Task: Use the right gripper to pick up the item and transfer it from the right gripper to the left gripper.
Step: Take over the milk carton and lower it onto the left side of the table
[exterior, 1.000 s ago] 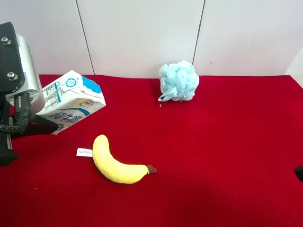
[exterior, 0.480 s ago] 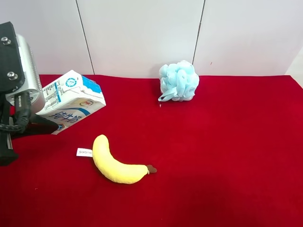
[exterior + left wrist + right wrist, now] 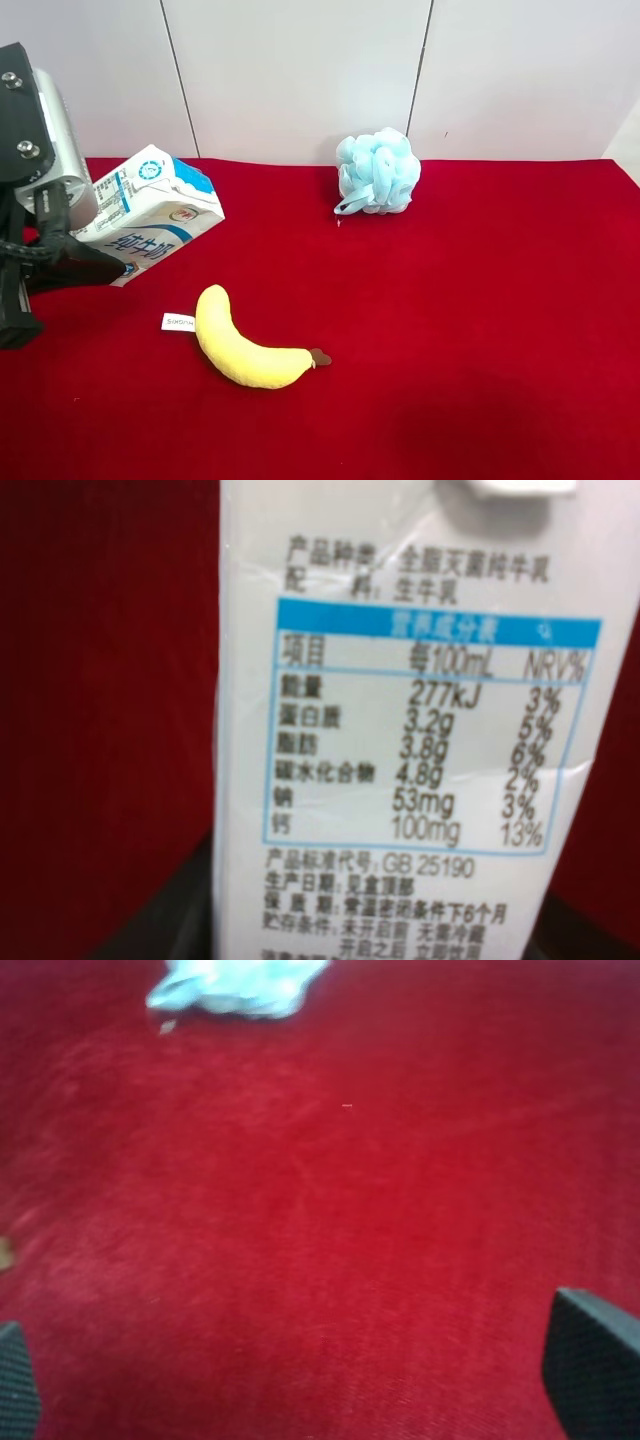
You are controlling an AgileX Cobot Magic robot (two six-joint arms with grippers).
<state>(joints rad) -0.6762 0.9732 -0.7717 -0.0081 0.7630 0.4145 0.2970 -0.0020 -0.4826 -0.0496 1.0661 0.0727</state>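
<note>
The item (image 3: 150,215), a white carton with blue print and a blue gable, hangs tilted at the left of the exterior high view. The left gripper (image 3: 98,266), on the arm at that view's left, is shut on its lower end. In the left wrist view the item's (image 3: 420,730) nutrition label fills the picture, with dark fingers (image 3: 150,925) flanking its bottom. The right gripper (image 3: 305,1375) is out of the exterior high view. Its wrist view shows both fingertips (image 3: 595,1360) standing far apart over bare red cloth, holding nothing.
A yellow plush banana (image 3: 245,345) with a white tag lies on the red cloth (image 3: 450,330) in front of the item. A pale blue bath puff (image 3: 377,172) sits at the back by the white wall, and the puff (image 3: 235,985) also shows in the right wrist view.
The left arm has hardly moved, with the item still in its grip. A dark bit of the other arm at the right edge has left the view.
</note>
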